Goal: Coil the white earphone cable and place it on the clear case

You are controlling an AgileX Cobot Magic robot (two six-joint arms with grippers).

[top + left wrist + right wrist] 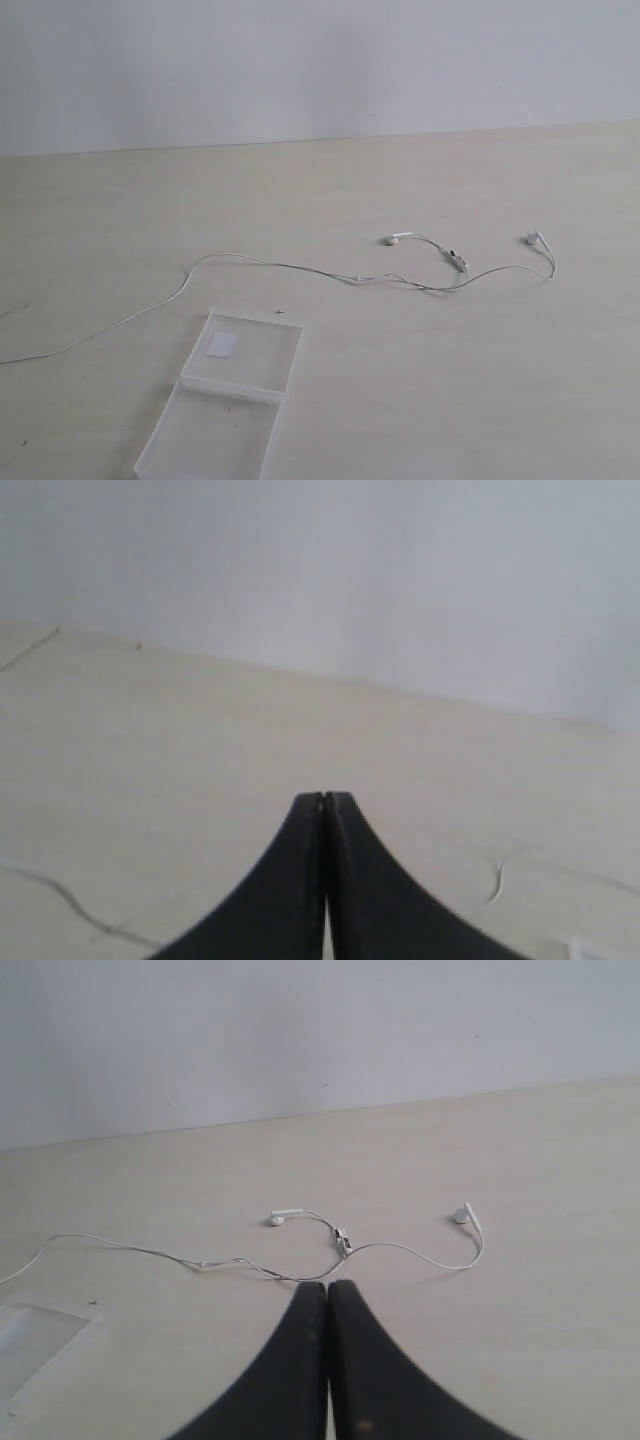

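Observation:
The white earphone cable (300,268) lies stretched across the table, running from the left edge to two earbuds (392,239) (533,238) and an inline remote (459,262) on the right. The clear case (240,385) lies open and flat near the front, a white sticker (222,345) in its far half. Neither gripper shows in the exterior view. My left gripper (325,798) is shut and holds nothing; a bit of cable (495,880) curls beside it. My right gripper (327,1287) is shut and empty, with the white earphone cable (400,1247) lying just beyond its tips.
The light wooden table (450,380) meets a plain white wall (320,60) at the back. A small dark mark (279,312) sits just past the case. A corner of the clear case (30,1345) shows in the right wrist view.

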